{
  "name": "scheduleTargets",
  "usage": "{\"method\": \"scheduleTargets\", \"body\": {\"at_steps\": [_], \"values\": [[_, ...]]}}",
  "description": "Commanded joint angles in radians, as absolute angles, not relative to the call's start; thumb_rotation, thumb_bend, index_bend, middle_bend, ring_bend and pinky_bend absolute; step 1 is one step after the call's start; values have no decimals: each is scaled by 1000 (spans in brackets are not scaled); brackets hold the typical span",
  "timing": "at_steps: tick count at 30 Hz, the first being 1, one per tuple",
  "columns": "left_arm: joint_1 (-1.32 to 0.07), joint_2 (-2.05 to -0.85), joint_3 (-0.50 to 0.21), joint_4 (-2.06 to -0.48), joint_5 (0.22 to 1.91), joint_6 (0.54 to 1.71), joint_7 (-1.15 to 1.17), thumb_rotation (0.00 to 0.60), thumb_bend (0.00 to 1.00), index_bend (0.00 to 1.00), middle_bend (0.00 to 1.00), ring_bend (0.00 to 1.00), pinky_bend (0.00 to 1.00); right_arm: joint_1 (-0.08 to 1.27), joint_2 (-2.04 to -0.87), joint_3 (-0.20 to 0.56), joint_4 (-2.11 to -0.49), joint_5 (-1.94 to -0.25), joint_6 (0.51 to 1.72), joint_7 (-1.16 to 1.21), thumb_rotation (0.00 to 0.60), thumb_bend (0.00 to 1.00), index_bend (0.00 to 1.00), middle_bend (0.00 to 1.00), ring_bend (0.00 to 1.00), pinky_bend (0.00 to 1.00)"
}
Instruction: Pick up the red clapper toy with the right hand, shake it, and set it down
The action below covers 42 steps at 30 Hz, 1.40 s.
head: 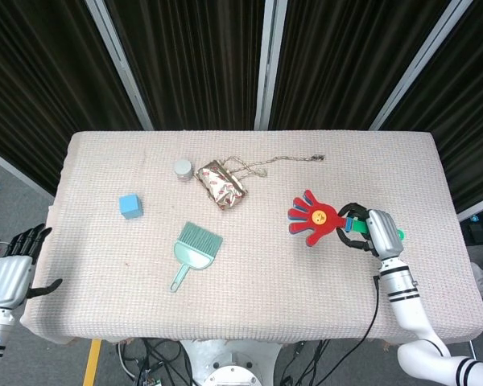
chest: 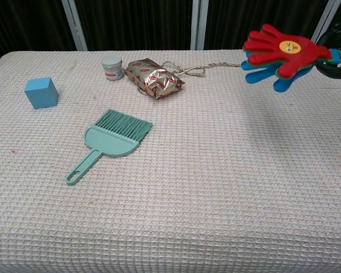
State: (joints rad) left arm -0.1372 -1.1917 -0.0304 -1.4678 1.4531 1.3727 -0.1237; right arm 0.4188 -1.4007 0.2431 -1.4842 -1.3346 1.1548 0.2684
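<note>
The clapper toy (head: 314, 218) is a red hand shape with a yellow face, blue and green layers beneath, and a green handle. My right hand (head: 369, 229) grips that handle at the table's right side and holds the toy above the cloth. In the chest view the clapper toy (chest: 281, 50) hangs at the upper right, with only a dark part of my right hand (chest: 335, 54) at the frame's edge. My left hand (head: 14, 265) hovers off the table's left edge, fingers apart and holding nothing.
A teal dustpan brush (head: 195, 248) lies mid-table. A blue cube (head: 130, 206) sits at the left. A foil snack bag (head: 221, 183), a small white jar (head: 183, 168) and a thin chain (head: 282, 162) lie toward the back. The table (head: 249, 305) is covered in beige cloth.
</note>
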Motion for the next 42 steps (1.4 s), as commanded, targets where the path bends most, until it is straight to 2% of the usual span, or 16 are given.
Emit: {"method": "scheduleTargets", "body": {"at_steps": [1, 7, 11, 22, 23, 25, 26, 27, 28, 29, 30, 32, 42], "values": [[-136, -1192, -30, -1467, 1453, 1374, -125, 600, 162, 54, 18, 0, 85, 444, -1417, 227, -1485, -1278, 1126, 148, 600, 487, 957, 928, 1000, 1000], [-134, -1193, -31, -1466, 1455, 1380, -127, 600, 162, 55, 18, 0, 85, 430, -1469, 232, -1454, -1311, 1182, 252, 600, 476, 961, 928, 1000, 1000], [-134, -1193, -30, -1466, 1457, 1381, -125, 600, 162, 54, 17, 0, 86, 425, -1525, 229, -1388, -1348, 1222, 344, 600, 418, 954, 928, 993, 1000], [-134, -1197, -32, -1460, 1453, 1379, -126, 600, 162, 55, 17, 0, 86, 454, -1622, 190, -1222, -1365, 1167, 364, 600, 355, 904, 912, 971, 1000], [-134, -1197, -32, -1458, 1452, 1378, -128, 600, 162, 55, 18, 0, 86, 456, -1625, 188, -1216, -1368, 1165, 366, 600, 336, 867, 887, 945, 1000], [-134, -1197, -31, -1456, 1452, 1377, -130, 600, 162, 55, 17, 0, 87, 463, -1622, 175, -1205, -1386, 1154, 366, 600, 264, 714, 759, 766, 976], [-133, -1197, -31, -1456, 1452, 1377, -130, 600, 162, 54, 17, 0, 87, 469, -1615, 166, -1206, -1390, 1137, 360, 600, 220, 595, 655, 609, 872], [-133, -1197, -31, -1455, 1452, 1377, -131, 600, 162, 54, 17, 0, 87, 476, -1602, 157, -1208, -1391, 1112, 343, 600, 160, 413, 491, 383, 656], [-133, -1197, -31, -1455, 1453, 1378, -133, 600, 162, 54, 18, 0, 87, 489, -1579, 144, -1217, -1387, 1068, 307, 600, 110, 251, 337, 212, 434], [-133, -1197, -31, -1454, 1453, 1378, -134, 600, 162, 54, 18, 0, 87, 498, -1559, 137, -1230, -1380, 1034, 279, 600, 62, 123, 194, 89, 225], [-132, -1197, -31, -1454, 1454, 1379, -135, 600, 162, 54, 18, 0, 87, 508, -1534, 129, -1253, -1365, 993, 243, 600, 18, 17, 56, 8, 62], [-132, -1198, -31, -1453, 1454, 1380, -137, 600, 162, 55, 18, 0, 87, 513, -1510, 128, -1285, -1344, 968, 198, 600, 0, 0, 0, 0, 0], [-131, -1193, -33, -1456, 1457, 1385, -137, 600, 162, 54, 17, 0, 87, 449, -1456, 145, -1366, -1378, 1148, 142, 600, 0, 0, 0, 0, 0]]}}
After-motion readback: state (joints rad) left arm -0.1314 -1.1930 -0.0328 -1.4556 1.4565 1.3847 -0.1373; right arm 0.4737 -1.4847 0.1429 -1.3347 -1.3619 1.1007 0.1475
